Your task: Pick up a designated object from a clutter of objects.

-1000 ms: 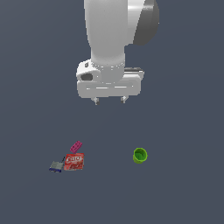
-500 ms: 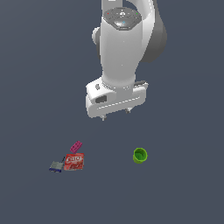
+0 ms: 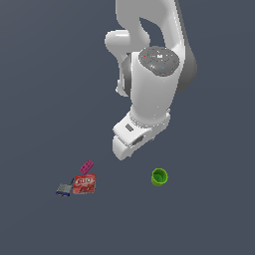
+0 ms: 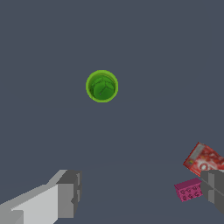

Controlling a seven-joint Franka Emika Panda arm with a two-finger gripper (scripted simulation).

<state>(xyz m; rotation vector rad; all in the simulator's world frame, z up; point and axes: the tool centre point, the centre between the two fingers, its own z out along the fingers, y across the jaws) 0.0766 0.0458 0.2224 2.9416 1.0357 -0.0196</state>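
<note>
The lime-green round cup [image 3: 159, 177] stands upright on the dark floor, alone, toward the exterior view's right; its hollow inside shows in the wrist view [image 4: 102, 86]. My gripper [image 4: 142, 194] is open and empty, its grey fingers [image 4: 69, 193] spread wide, well apart from the cup. In the exterior view the hand [image 3: 130, 140] hangs above the floor, up and to the left of the cup; its fingertips are hidden there.
A small cluster lies at the exterior view's left: a magenta studded brick [image 3: 86, 166], a red box with white lettering [image 3: 84, 184] and a grey-blue flat item [image 3: 63, 189]. The brick [image 4: 188, 189] and box [image 4: 204, 160] also show in the wrist view.
The arm has lowered and turned, bringing the hand down toward the floor between the cluster and the cup. The objects have not moved.
</note>
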